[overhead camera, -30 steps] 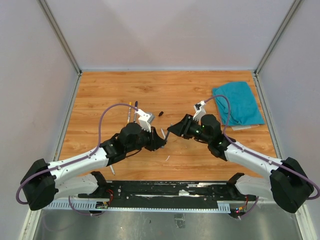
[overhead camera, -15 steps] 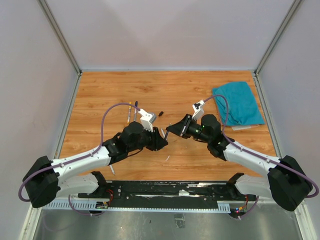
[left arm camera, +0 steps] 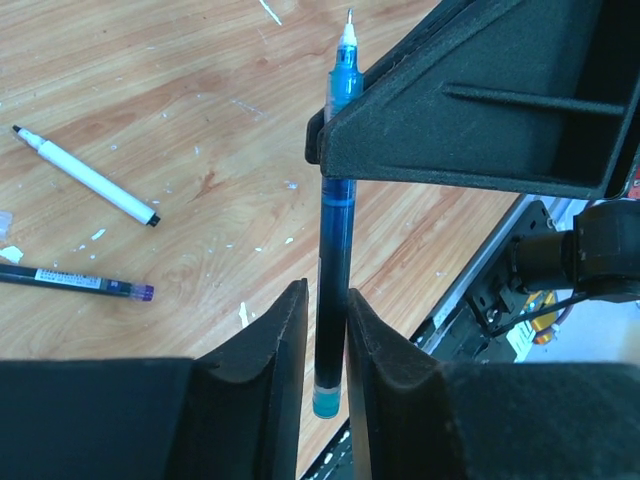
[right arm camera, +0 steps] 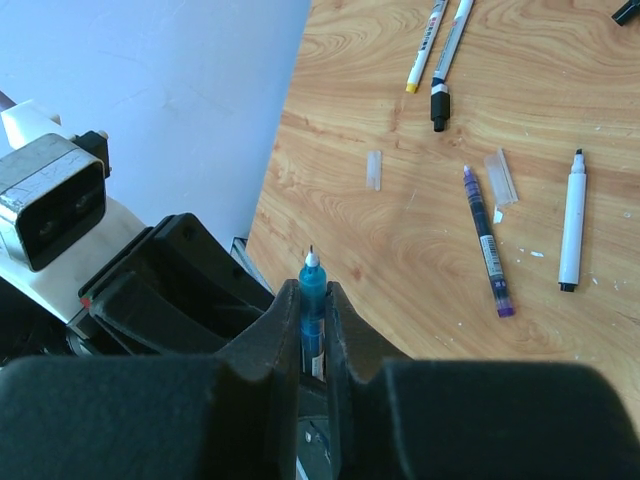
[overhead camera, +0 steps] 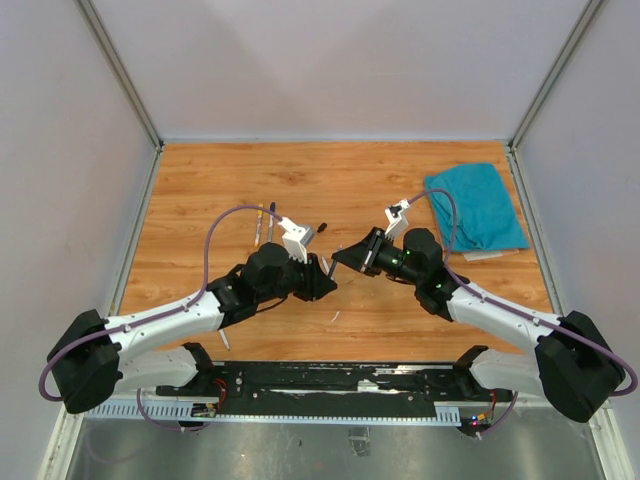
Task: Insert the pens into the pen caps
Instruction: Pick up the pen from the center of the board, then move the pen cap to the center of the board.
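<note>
Pen [left arm camera: 333, 250] in right jaws, between left jaws

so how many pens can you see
6: a blue one in the right gripper; a yellow-ended one beside a grey one; a purple one; two white ones. More may be hidden.

No text, brand, number or sign can be read in any view. A pale label strip with fine print is carried on the barrel of the dark pen [left arm camera: 90, 286] [right arm camera: 486, 242] lying on the desk [left arm camera: 150, 80], but its characters are too small to be made out. Dark markings are seen on the white pen with the yellow end [right arm camera: 425, 42]; these are likewise illegible.
</note>
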`<state>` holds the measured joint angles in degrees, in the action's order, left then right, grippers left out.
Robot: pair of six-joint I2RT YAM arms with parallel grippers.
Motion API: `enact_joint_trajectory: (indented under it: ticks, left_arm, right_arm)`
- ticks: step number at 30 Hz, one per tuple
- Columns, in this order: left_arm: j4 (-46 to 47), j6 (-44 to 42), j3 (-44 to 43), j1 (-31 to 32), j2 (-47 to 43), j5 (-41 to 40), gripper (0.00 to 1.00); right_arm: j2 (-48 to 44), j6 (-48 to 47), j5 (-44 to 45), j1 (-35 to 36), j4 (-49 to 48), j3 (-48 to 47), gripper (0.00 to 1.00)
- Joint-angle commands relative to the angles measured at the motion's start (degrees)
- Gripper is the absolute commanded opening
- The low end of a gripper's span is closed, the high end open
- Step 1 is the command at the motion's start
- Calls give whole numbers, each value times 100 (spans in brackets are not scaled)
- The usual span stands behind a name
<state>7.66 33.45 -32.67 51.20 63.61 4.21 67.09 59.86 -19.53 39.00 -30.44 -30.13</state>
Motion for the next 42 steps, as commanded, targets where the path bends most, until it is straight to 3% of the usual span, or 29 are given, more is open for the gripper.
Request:
enact_joint_trajectory:
  ticks: [1, 5, 10, 16, 24, 36, 42]
  left_arm:
    - [183, -32, -222, 48, -5, -35, 22]
    - [146, -23, -202, 48, -7, -79, 2]
    - [-24, -35, -212, 47, -82, -201, 0]
    - [-711, -252, -370, 39, -375, -808, 0]
    - [-1954, -565, -766, 22, -1080, -1542, 0]
    - [-3282, -799, -1307, -13, -2103, -2310, 0]
    - [-3467, -932, -1449, -1103, -2405, -1521, 1]
  right_arm:
    - [-62, -159, -106, 86, -172, 61, 1]
    - [-148, -291, -92, 97, -96, 38, 13]
    - [-524, -794, 142, 96, 426, -84, 49]
    - [-1216, -2103, 820, 90, 1985, -462, 60]
    - [-1399, -3201, 1694, 85, 3510, -815, 60]
    - [300, -4049, 908, 107, 4208, -1986, 52]
    - [1448, -4301, 744, 442, 4564, -2916, 51]
